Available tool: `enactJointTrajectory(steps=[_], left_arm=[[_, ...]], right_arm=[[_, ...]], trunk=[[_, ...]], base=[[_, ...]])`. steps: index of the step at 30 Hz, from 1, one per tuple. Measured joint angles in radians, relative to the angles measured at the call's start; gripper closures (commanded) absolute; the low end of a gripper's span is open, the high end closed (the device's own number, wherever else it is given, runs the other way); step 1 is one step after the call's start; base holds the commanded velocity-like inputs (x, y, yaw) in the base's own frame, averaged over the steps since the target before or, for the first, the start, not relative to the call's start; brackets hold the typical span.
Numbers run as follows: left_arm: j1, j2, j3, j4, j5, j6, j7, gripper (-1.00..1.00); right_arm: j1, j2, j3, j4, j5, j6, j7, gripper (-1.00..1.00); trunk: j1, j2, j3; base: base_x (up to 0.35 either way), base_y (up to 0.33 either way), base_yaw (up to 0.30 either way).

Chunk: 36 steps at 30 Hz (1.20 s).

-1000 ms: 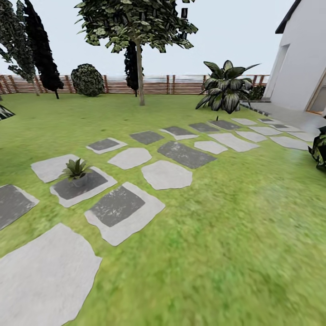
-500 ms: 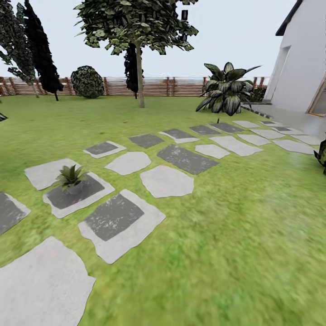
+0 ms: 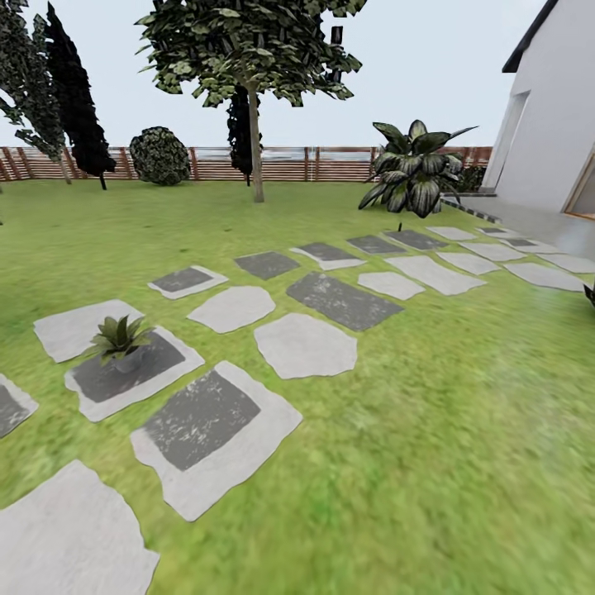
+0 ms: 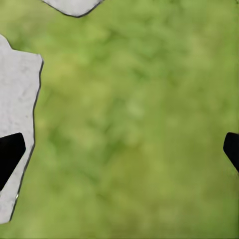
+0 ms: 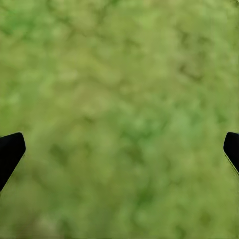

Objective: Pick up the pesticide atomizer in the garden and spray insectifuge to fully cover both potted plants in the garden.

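Two empty grippers, left (image 4: 119,152) and right (image 5: 119,152), hang spread wide over our lawn (image 3: 430,430), ready for grasping, while one speckled rosette potted plant (image 3: 121,340) sits on a nearby grey stepping stone (image 3: 132,372).

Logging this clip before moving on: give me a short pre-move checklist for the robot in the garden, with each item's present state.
1. Left gripper open, nothing between its dark fingertips: ok.
2. Right gripper open and empty over green lawn: ok.
3. One small speckled rosette potted plant in sight, upright on a dark-centred grey stepping stone: ok.
4. Second potted plant located: cannot tell.
5. Hand sprayer with white head located: cannot tell.
6. Grass ahead toward the stepping-stone path free of obstacles: ok.
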Motion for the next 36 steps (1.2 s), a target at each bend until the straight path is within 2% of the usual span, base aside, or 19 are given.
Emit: enactJointTrajectory(steps=[36], left_arm=[[0.0, 0.0, -0.001, 0.0, -0.001, 0.0, 0.0, -1.0]], right_arm=[[0.0, 0.0, 0.0, 0.0, -0.001, 0.0, 0.0, -1.0]], trunk=[[0.0, 0.0, 0.0]], base=[[0.34, 0.0, 0.0]])
